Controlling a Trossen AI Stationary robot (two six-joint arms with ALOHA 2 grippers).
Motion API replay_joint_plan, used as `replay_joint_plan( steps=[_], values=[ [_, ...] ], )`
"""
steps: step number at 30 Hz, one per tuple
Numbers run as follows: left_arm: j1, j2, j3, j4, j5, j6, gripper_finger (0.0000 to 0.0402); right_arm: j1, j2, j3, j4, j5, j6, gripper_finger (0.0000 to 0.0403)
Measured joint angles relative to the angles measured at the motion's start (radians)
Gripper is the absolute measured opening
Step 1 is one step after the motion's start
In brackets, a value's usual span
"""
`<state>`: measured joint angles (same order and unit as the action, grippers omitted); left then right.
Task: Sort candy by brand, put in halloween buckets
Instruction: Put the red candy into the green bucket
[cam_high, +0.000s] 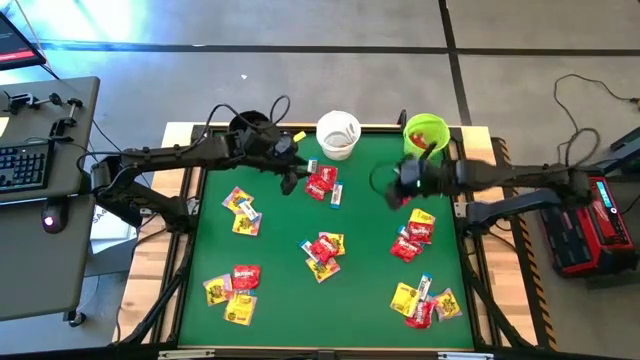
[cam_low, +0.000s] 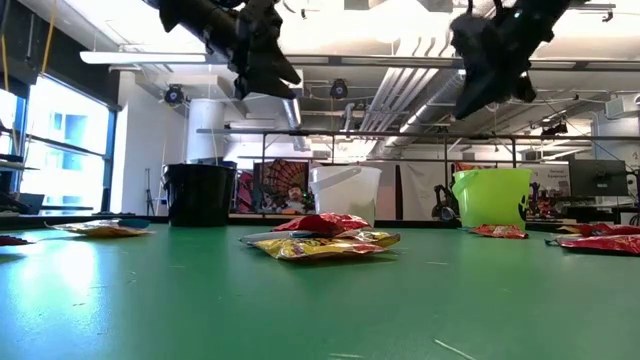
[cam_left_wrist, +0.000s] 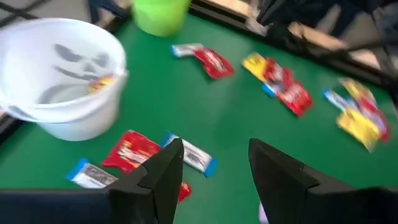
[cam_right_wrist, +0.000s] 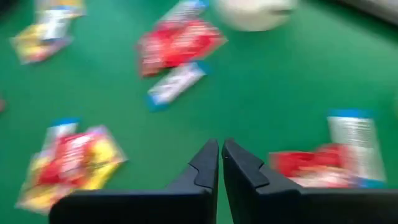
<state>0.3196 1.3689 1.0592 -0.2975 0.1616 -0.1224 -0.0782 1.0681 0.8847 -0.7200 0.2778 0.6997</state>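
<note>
- Candy is seen scattered over the green table (cam_high: 370, 260) in loose heaps: small flat wrapped packets in red, yellow and slim white-and-blue.
- One heap (cam_high: 322, 182) is found just in front of the white bucket, mostly red packets with a white-and-blue one beside them.
- A second heap (cam_high: 322, 250) is laid at the table's middle, red over yellow; from the low view it is shown as crinkled, glossy wrappers lying flat.
- Further heaps are spotted at the left (cam_high: 242, 212), the near left (cam_high: 233, 290), the right (cam_high: 413, 235) and the near right (cam_high: 424, 303).
- Three buckets are lined along the far edge: the black bucket (cam_low: 198, 193) on the left, the white bucket (cam_high: 338, 134) at the centre, the lime green bucket (cam_high: 426, 132) on the right.
- A dark face is printed inside the white bucket's wall, and a yellow packet (cam_left_wrist: 102, 83) is seen lying in it; something red is glimpsed in the green one.
- The left gripper (cam_high: 291, 182) is held above the table beside the heap by the white bucket, its fingers (cam_left_wrist: 163, 171) spread apart with nothing between them.
- The right gripper (cam_high: 398, 192) is held aloft just in front of the green bucket, its fingers (cam_right_wrist: 205, 167) pressed together and no packet caught.
</note>
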Motion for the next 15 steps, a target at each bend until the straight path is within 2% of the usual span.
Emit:
replay_joint_plan(
  steps=[4,8,12,15],
  values=[
    [-0.041,0.0,0.0,-0.081,0.065,0.069,0.0175,0.112,0.0,-0.087,0.196,-0.059,0.045,0.0005],
    [-0.087,0.005,0.0,-0.171,0.066,0.06,0.0175,0.159,0.0,-0.158,0.263,-0.104,0.117,0.0015],
    [-0.149,0.006,0.0,-0.276,0.056,0.056,0.0175,0.188,0.0,-0.197,0.261,-0.108,0.111,0.0055],
    [-0.193,0.006,0.0,-0.345,0.007,0.053,0.0175,0.192,0.0,-0.208,0.26,-0.109,0.105,0.0097]
  ],
)
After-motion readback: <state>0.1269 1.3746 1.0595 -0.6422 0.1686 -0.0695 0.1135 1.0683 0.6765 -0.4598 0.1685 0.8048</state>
